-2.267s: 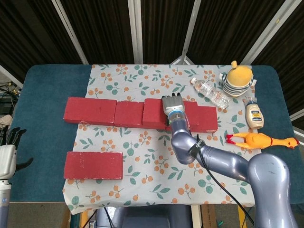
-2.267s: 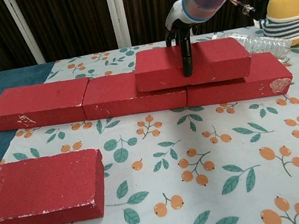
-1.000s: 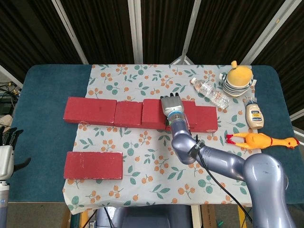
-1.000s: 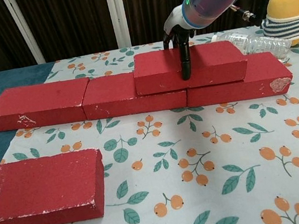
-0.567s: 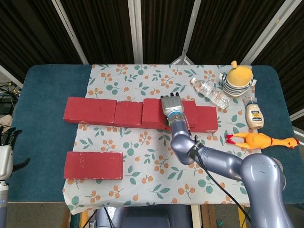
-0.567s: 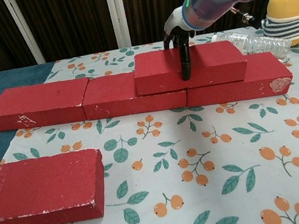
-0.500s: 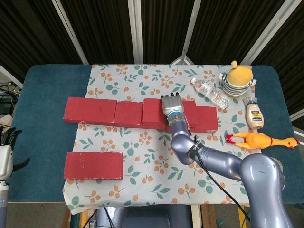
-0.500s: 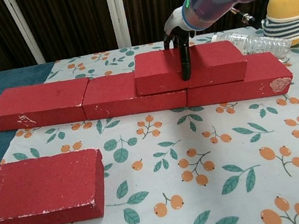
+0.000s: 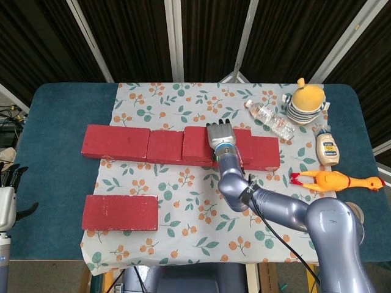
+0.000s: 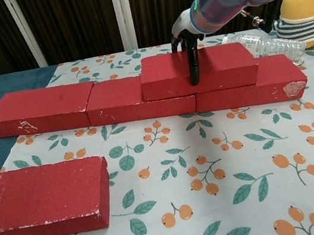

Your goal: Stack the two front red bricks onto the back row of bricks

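1. Five red bricks lie on the table: three form the back row (image 9: 146,145), one is the stacked brick (image 10: 197,69) on top of that row toward its right end, and one is the front brick (image 9: 120,212) near the front left corner of the flowered cloth (image 9: 183,183).
2. The right hand (image 9: 221,135) grips the stacked brick, fingers behind its back edge and thumb (image 10: 193,66) down its front face.
3. The left hand (image 9: 7,204) hangs at the table's left edge, holding nothing, fingers apart.
4. One water bottle (image 9: 269,119), one plush toy (image 9: 306,100), one sauce bottle (image 9: 327,149) and one rubber chicken (image 9: 336,180) sit near the right edge.
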